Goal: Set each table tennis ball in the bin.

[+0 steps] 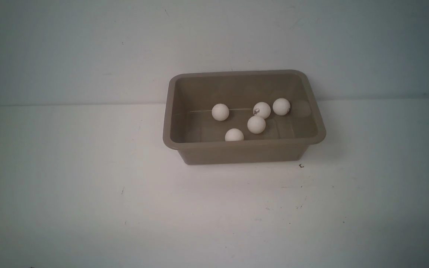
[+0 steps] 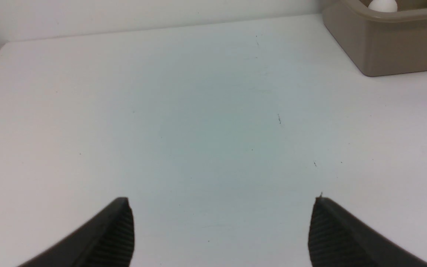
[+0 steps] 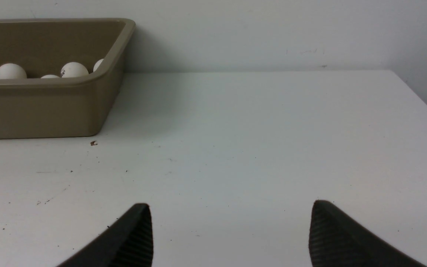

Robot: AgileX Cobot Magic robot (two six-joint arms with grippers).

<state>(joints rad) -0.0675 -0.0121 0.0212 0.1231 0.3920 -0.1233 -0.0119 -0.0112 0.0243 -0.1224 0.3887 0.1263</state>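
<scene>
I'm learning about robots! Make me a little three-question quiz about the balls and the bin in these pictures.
1. How many balls lie in the bin?
2. True or false: one ball sits on the table outside the bin.
3. Which ball shows a dark printed logo in the front view? A) the one nearest the front wall B) the one farthest to the robot's left C) the one between the right-most ball and the middle one

Key
1. Five.
2. False: no view shows a ball on the table.
3. C: the logo ball.

Bonus fact: the left gripper and right gripper both have their fingers spread wide with nothing between them.
</scene>
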